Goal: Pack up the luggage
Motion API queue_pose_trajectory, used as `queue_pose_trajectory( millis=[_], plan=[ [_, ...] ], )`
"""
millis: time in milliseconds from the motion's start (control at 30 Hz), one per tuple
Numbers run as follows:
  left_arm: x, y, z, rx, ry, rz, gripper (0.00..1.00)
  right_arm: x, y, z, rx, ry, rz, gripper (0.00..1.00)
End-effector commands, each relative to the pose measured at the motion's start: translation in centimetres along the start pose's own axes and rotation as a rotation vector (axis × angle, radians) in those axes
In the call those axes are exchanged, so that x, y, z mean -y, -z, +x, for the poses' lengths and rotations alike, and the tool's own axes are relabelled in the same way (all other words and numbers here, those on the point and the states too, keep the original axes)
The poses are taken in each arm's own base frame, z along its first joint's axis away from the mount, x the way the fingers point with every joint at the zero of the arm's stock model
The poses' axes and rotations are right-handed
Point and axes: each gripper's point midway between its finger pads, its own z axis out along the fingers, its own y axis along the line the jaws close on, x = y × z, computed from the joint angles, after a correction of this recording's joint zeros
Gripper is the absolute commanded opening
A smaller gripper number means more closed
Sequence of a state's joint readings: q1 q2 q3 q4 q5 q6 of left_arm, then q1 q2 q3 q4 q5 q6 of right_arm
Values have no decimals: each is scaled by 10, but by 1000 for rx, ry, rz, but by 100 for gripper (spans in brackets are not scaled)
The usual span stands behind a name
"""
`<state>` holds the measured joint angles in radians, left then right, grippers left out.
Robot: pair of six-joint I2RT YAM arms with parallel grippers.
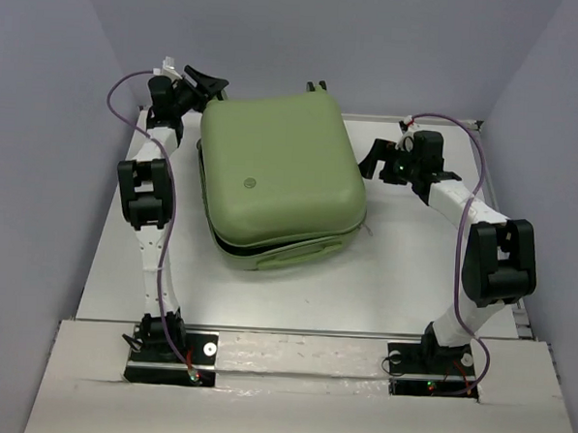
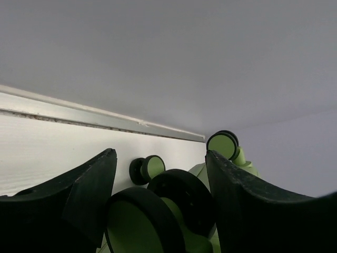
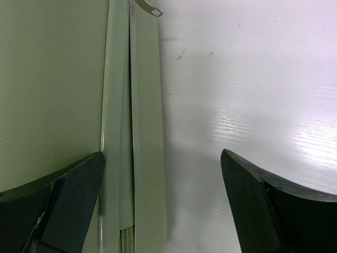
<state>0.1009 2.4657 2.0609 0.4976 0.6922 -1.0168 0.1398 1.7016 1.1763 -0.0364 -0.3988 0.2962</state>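
Now pale green luggage [image 1: 277,172] lies flat; right hand [image 3: 163,158] gapes empty; left hand [image 2: 161,154] straddles wheel [image 2: 174,197], grip unclear.

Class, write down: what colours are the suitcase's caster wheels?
The caster wheels are black with pale green centres, clearest in the left wrist view.

luggage [image 1: 277,172] lies flat mid-table [image 1: 412,271], shell up, round logo [image 1: 251,183] facing the camera. lid's nearly down, with a dark gap along the near edge. your left gripper [image 1: 207,79] sits at its far-left corner. your right gripper [image 1: 372,161] is just beside its right side, jaws apart. a caster [image 1: 317,84] pokes out at the far edge.
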Motion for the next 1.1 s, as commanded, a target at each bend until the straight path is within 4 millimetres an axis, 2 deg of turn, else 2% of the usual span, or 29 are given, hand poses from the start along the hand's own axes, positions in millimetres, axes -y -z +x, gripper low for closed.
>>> queue_pose_trajectory(
  millis=[0, 33, 100, 167, 200, 233, 333, 400, 433, 567, 700, 733, 767, 833, 900, 933, 1000, 1033, 1067],
  plan=[
    [91, 13, 7, -49, -78, 164, 19, -14, -1, 27, -87, -12, -32, 97],
    [103, 16, 3, -43, -77, 177, 6, -16, 0, 24, -82, -14, -39, 98],
    [120, 20, -1, -32, -85, 200, 6, -18, 1, 24, -82, -17, -45, 98],
    [151, 30, -9, -13, -85, 230, 6, -18, 1, 22, -78, -18, -45, 99],
    [157, 33, -13, -4, -73, 219, 6, -18, 1, 21, -77, -17, -45, 99],
    [178, 39, -20, 10, -85, 230, 6, -18, 1, 21, -79, -20, -43, 99],
    [218, 52, -33, 40, -96, 220, 6, -18, -1, 17, -79, -28, -38, 100],
    [233, 58, -38, 54, -88, 193, 6, -17, -6, 17, -93, -37, -36, 100],
    [255, 67, -43, 71, -105, 211, 6, -16, -7, 17, -97, -42, -34, 100],
    [275, 84, -49, 114, -79, 179, 6, -14, -13, 19, -112, -50, -34, 100],
    [282, 97, -46, 127, -70, 140, 6, -11, -14, 25, -133, -55, -25, 100],
    [276, 102, -45, 131, -78, 105, 6, -10, -13, 27, -137, -58, -17, 100],
    [258, 102, -39, 125, -61, 55, 6, -9, -13, 28, -139, -57, -14, 100],
    [255, 111, -36, 131, -71, 36, 6, -9, -12, 30, -146, -57, -11, 100],
    [243, 113, -30, 131, -80, 11, 6, -9, -9, 28, -136, -55, -4, 100],
    [228, 115, -25, 128, -70, -20, 6, -9, -7, 28, -134, -53, -3, 100],
    [212, 116, -21, 128, -75, -49, 6, -10, -2, 25, -119, -43, 6, 100],
    [193, 116, -14, 112, -57, -77, 6, -10, 0, 24, -115, -38, 9, 100],
    [189, 118, -12, 109, -55, -82, 6, -11, 2, 23, -113, -33, 11, 99]
  ],
)
